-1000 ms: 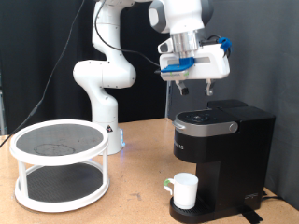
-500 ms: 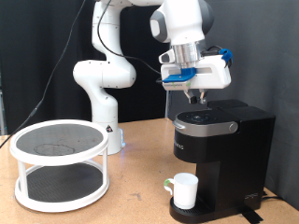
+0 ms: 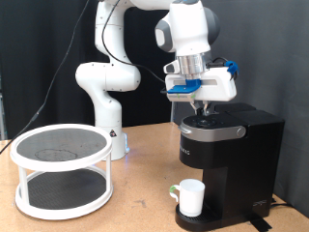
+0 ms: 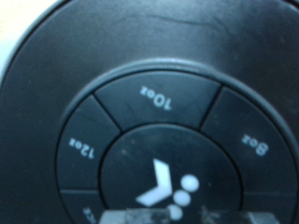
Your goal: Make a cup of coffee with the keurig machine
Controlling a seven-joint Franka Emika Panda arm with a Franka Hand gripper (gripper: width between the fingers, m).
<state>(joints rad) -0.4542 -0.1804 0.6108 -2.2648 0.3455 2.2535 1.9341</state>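
Right now the pincer [image 3: 202, 109] hangs straight down over the keurig machine [image 3: 230, 164], its fingertips at or just above the grey control panel on the machine's top. From the exterior view alone I cannot tell whether they touch the panel or stop a little short of it. The fingers look drawn close together with nothing between them, so the pincer is shut. It carries nothing that I can see.

The wrist view looks almost squarely onto the round button ring [image 4: 159, 159]: segments marked 10oz, 8oz and 12oz surround a central brew button [image 4: 161, 185] bearing the maker's symbol. That button lies directly beneath the pincer, along the line of its fingers, so the relation that matters is vertical: the panel is below, close, and the fingers point straight at it.

The cup [image 3: 190, 197] already stands on the drip tray at the machine's base, well below the pincer and a little towards the exterior view's left of it, upright under the spout. The lid looks closed. Judging by this, the cup placing is done and the work now stands at the buttons.

Far off from the pincer, a white two-tier rack [image 3: 61, 170] sits on the desk [image 3: 145, 208].
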